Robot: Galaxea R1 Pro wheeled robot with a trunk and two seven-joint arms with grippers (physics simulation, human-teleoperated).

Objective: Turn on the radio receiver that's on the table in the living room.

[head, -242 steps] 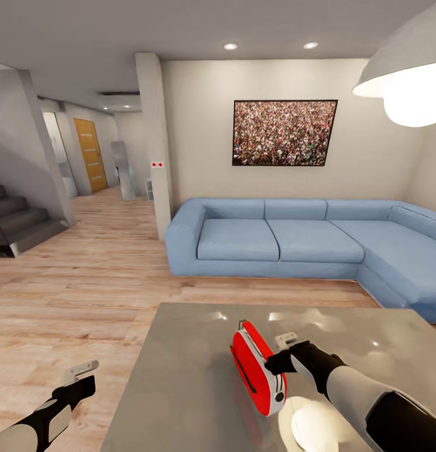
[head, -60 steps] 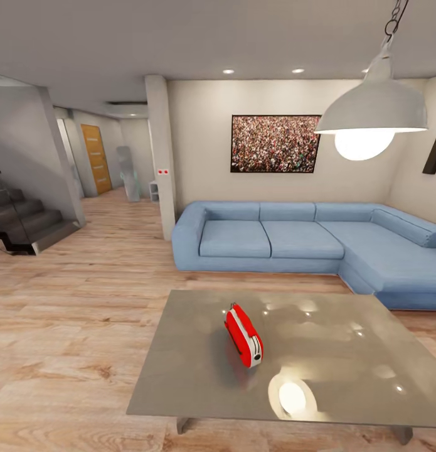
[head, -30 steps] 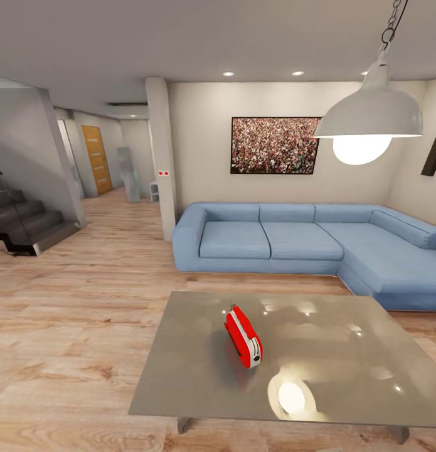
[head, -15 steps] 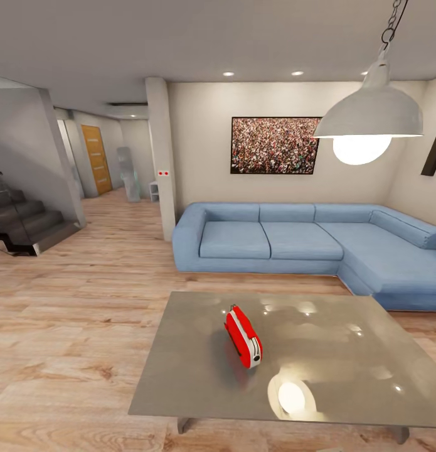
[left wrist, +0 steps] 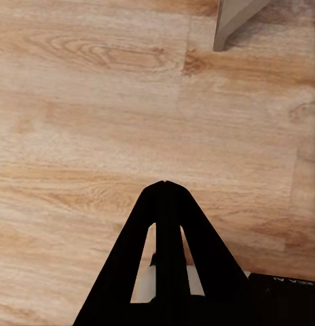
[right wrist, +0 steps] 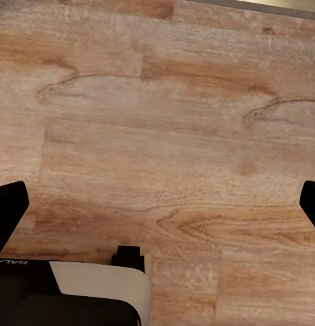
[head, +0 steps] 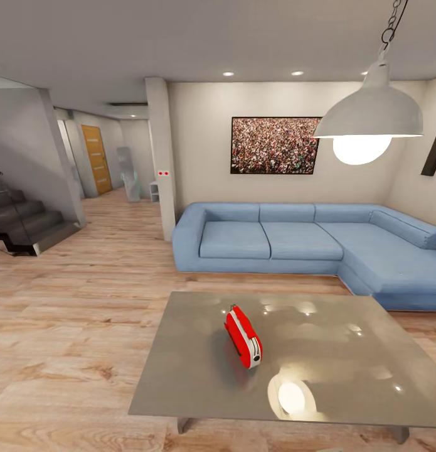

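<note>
The red radio receiver (head: 243,336) with white sides stands on edge near the middle of the glossy grey table (head: 343,376), its thin handle at the far end. The lamp's glare reflects on the tabletop just in front of it. In the left wrist view my left gripper (left wrist: 164,185) hangs over the wood floor, its dark fingers (left wrist: 140,224) meeting at the tips with nothing between them. A grey table leg (left wrist: 232,20) stands ahead of it. In the right wrist view my right gripper (right wrist: 161,200) is open over bare floorboards, its fingers (right wrist: 9,204) spread wide.
A long blue corner sofa (head: 293,242) runs behind the table under a framed crowd picture (head: 275,144). A white dome pendant lamp (head: 368,113) hangs at the upper right. A pillar (head: 161,157), dark stairs (head: 23,223) and a hallway lie to the left across open wood floor.
Since the earliest frame the view has pulled back from the table and both arms have left the head view; the right gripper was then at the radio. Nothing differs over the last second.
</note>
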